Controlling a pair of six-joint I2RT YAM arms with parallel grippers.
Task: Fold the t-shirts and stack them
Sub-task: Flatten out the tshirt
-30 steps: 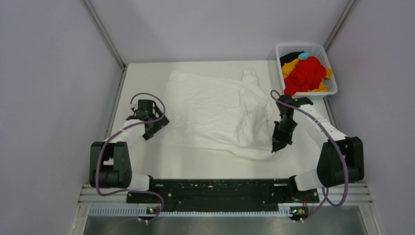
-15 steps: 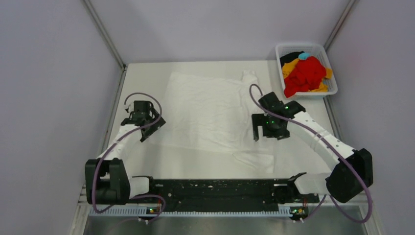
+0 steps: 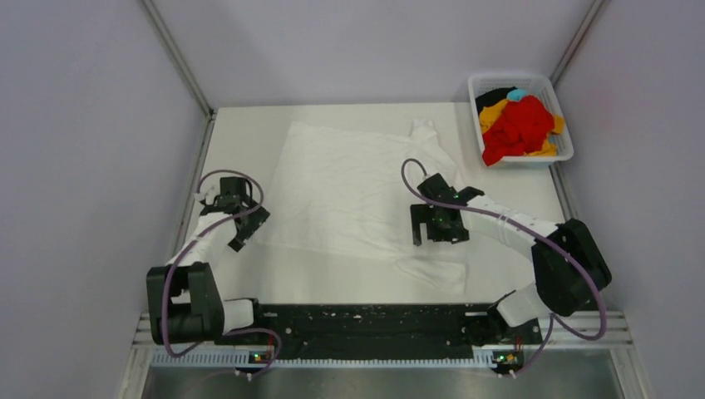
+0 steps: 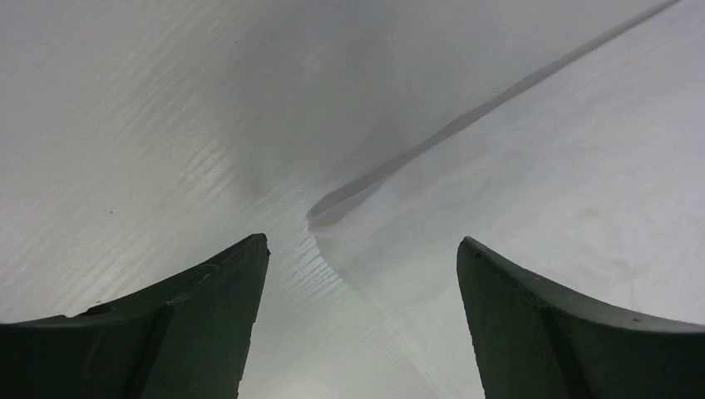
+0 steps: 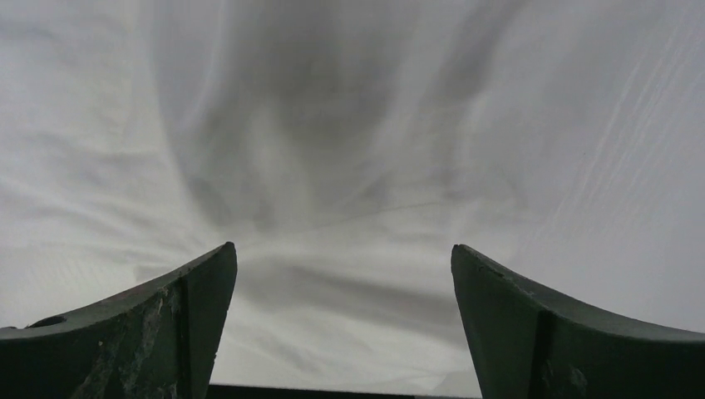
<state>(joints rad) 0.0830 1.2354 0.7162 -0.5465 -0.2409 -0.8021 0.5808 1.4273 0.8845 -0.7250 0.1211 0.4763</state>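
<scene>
The right gripper's fingers are standing spread and empty, and in the right wrist view only wrinkled white cloth is showing between them. A second ago this gripper was higher up, over the near right border of the white t-shirt, beside a bunched ridge. It has since swung inward and is now hovering over the shirt's right-middle part, with that ridge lying flatter.

The left gripper's fingers are also parted and holding nothing. They are framing the shirt's near left corner on the table, after drawing back a little toward the near left.

The white t-shirt is lying spread across the table's middle, with a small flap trailing at its near right. Folding looks barely begun. The red t-shirt and the other colours are waiting in the mesh basket at the far right.
</scene>
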